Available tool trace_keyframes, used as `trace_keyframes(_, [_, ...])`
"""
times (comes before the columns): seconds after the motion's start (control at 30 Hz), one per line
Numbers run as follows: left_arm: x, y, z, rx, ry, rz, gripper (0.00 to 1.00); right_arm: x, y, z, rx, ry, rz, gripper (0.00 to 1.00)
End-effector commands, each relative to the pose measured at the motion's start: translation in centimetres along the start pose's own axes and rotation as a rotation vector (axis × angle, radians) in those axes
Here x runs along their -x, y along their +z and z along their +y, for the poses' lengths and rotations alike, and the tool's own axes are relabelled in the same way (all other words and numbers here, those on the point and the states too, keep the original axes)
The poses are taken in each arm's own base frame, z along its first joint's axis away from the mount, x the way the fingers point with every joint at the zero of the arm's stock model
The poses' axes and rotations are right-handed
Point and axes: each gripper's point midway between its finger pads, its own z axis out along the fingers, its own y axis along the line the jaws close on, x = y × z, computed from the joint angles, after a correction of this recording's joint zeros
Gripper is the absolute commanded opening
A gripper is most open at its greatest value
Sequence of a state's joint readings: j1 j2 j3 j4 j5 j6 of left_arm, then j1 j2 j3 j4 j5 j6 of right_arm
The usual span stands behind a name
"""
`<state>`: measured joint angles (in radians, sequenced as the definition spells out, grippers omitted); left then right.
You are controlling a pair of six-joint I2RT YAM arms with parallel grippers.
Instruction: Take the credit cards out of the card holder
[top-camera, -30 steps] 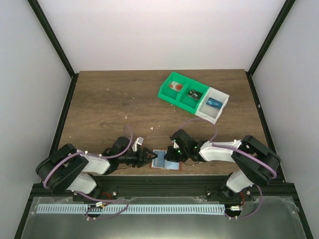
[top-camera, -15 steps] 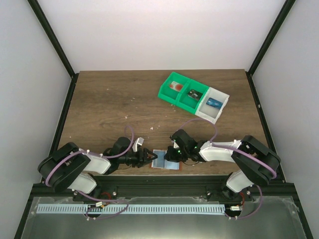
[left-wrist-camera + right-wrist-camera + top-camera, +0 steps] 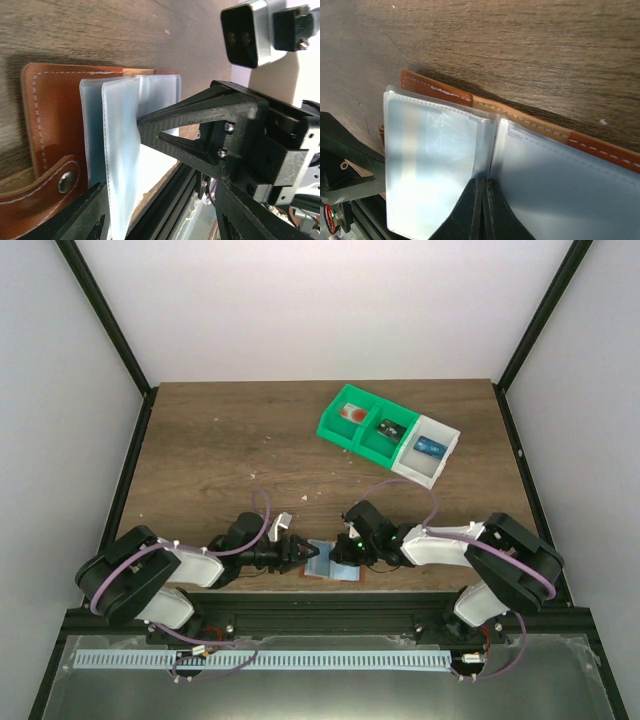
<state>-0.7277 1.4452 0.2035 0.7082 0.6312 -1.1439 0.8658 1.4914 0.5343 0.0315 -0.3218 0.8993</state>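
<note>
The card holder (image 3: pixel 335 563), reddish-brown leather with pale blue-grey plastic sleeves, lies open near the table's front edge. In the left wrist view its leather cover (image 3: pixel 50 120) is at the left and one sleeve (image 3: pixel 120 150) stands up between my fingers. My left gripper (image 3: pixel 117 160) is open around that sleeve, with one fingertip (image 3: pixel 142 122) close beside it. My right gripper (image 3: pixel 482 182) is shut, its tips resting on the crease between two sleeves (image 3: pixel 435 160). I can see no credit cards inside the sleeves.
A green-and-white compartment tray (image 3: pixel 440 465) stands at the back right, with a red card (image 3: pixel 350 412), a dark card (image 3: pixel 389 427) and a blue card (image 3: pixel 430 448) in its three sections. The table's black front rail (image 3: pixel 170 200) runs just beyond the holder.
My left gripper has crept a little to the right, closer onto the holder's sleeves, and its jaws have narrowed slightly. The right gripper has stayed shut in place.
</note>
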Motion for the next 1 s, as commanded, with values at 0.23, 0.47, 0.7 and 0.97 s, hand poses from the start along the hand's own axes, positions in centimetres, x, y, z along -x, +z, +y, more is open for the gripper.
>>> trace_keyframes(0.23, [0.3, -0.4, -3.5, -0.087, 0.048, -0.008, 0.58, -0.2, -0.6, 0.3, 0.022, 0.008, -0.017, 0.04])
trace_keyframes(0.47, [0.5, -0.1, -3.7, -0.091, 0.05, 0.002, 0.59, 0.6, -1.8, 1.0, 0.034, 0.002, -0.072, 0.06])
trace_keyframes(0.7, [0.5, 0.7, -4.5, -0.115, 0.051, 0.018, 0.59, 1.5, -3.9, 0.4, 0.0, 0.011, -0.17, 0.08])
trace_keyframes(0.97, [-0.1, 1.9, -5.5, -0.131, 0.058, 0.054, 0.59, 2.8, -7.8, -0.7, -0.047, 0.032, -0.339, 0.1])
